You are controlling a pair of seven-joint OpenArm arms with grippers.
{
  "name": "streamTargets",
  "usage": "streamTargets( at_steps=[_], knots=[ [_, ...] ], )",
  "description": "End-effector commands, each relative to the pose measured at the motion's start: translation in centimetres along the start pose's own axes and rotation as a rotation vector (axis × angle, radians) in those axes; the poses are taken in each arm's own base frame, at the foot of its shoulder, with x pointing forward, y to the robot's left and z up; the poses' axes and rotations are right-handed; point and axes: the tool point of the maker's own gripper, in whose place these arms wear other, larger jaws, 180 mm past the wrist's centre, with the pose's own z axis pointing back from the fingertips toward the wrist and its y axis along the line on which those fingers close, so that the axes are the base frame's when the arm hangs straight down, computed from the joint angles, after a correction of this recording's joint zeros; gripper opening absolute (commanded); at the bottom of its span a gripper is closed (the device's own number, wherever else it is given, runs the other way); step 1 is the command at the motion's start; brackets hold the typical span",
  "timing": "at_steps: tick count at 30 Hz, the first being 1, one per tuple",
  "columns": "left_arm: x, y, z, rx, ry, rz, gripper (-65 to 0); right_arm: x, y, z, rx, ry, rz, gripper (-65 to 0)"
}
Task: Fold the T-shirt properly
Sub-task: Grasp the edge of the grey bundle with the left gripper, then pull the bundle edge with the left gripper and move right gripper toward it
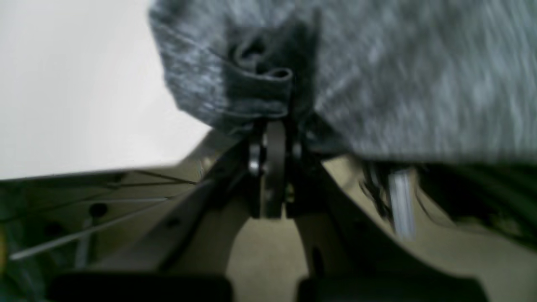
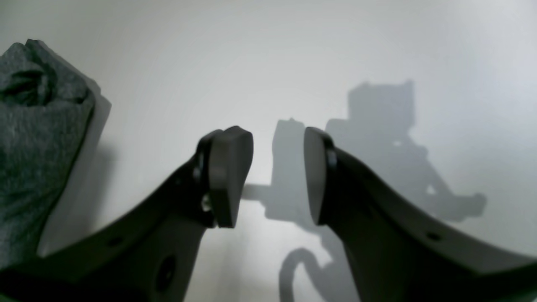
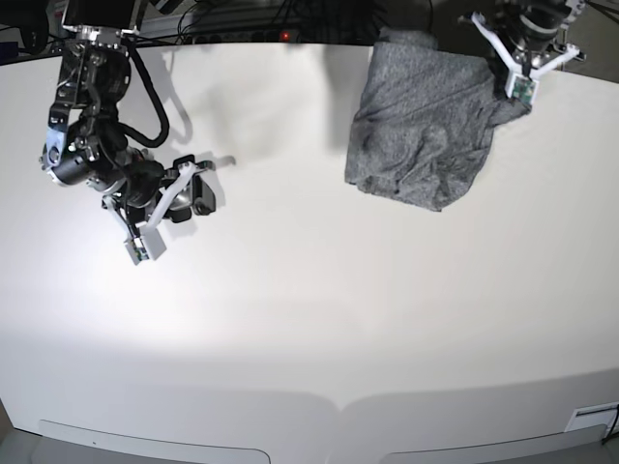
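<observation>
Here, left fingers (image 1: pixel 275 126) pinching T-shirt (image 3: pixel 423 135) hem, right fingers (image 2: pixel 228 176) spread, empty.

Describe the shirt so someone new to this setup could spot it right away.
Start from the wide white table and look to its far edge, on the base view's right. There lies a rumpled heap of heather-grey knit cloth, the T-shirt, with the left pincer shut on a bunched hem. It is the only fabric in view; everything else is bare tabletop, black robot arms, and the floor, cables and gear beyond the table.
</observation>
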Motion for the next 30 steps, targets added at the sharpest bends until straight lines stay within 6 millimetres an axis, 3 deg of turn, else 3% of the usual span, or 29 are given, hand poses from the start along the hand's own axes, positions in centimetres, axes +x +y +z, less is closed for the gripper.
streamTargets(
  at_steps=[1, 3, 10, 17, 20, 27, 30],
  knots=[
    [1.1, 1.1, 0.2, 0.043, -0.04, -0.004, -59.0, 1.6, 0.1, 0.4, 0.011, -0.055, 0.013, -39.4],
    [2.3, 2.0, 0.0, 0.089, -0.079, 0.002, -54.6, 1.8, 0.6, 0.4, 0.037, -0.065, 0.0, -39.4],
    [5.9, 2.5, -0.4, 0.096, -0.211, 0.015, -54.6, 1.7, 1.4, 0.5, 0.083, -0.059, -0.015, -39.4],
    [6.3, 4.5, -2.8, 0.145, -0.19, -0.009, -54.6, 1.3, 1.4, 0.4, 0.085, -0.038, -0.014, -39.4],
    [6.0, 5.0, -3.5, 0.155, -0.174, -0.008, -54.7, 2.3, 2.7, 0.6, 0.151, -0.089, -0.032, -39.6],
    [4.8, 4.6, -4.6, 0.118, -0.174, -0.012, -54.7, 3.0, 7.6, -1.4, 0.259, -0.116, 0.077, -65.0],
    [5.8, 2.8, -4.9, 0.01, -0.242, -0.02, -54.7, 2.9, 9.4, -2.3, 0.275, -0.117, 0.143, -65.0]
  ],
)
